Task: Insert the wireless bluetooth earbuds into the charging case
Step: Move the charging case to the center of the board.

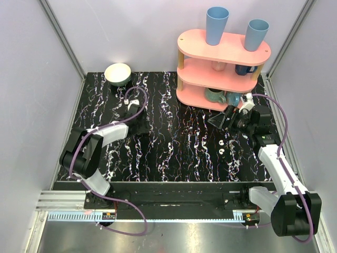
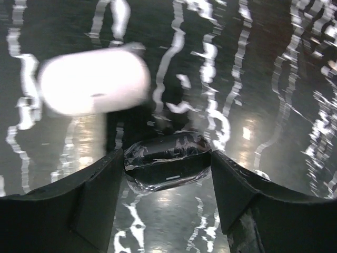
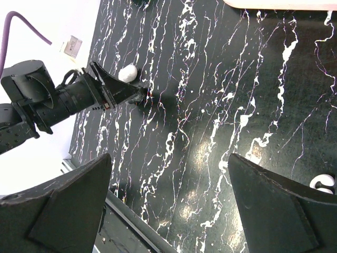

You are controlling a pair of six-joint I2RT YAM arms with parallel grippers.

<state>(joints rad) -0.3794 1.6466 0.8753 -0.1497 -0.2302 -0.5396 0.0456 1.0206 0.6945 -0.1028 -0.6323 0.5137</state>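
Black marble table [image 1: 179,153]: white-veined and glossy. It carries everything below, with both arm bases at its near edge.

Charging case [image 2: 95,81]: a white, rounded oval lying on the table in the left half. In the left wrist view it is blurred and sits beyond and left of the finger gap. In the right wrist view it shows as a small white lump [image 3: 128,73] just beside the tip of the left gripper. I cannot make it out in the top view.

Left gripper [image 3: 141,96]: low over the table, jaws part-way apart. The case lies outside the gap, not between the fingers [image 2: 79,211].

Dark glossy shape [image 2: 167,168]: rounded, filling the space between the left fingertips. I cannot tell what it is.

Wireless bluetooth earbuds [image 1: 221,143]: two tiny white buds on the table in the right half, close together and one nearer the arm bases than the other. Both are well apart from the case. One shows at the lower right edge of the right wrist view [image 3: 322,182].

Right gripper [image 1: 218,121]: raised over the table near the foot of the shelf, jaws spread wide and holding nothing. The earbuds lie just on the near side of it.

Pink shelf [image 1: 231,52]: three tiers at the far right of the table, with mugs on the lower tiers.

Blue cups [image 1: 216,25]: two, standing on the top tier.

Pale bowl [image 1: 118,74]: at the far left edge of the table, well apart from the case.
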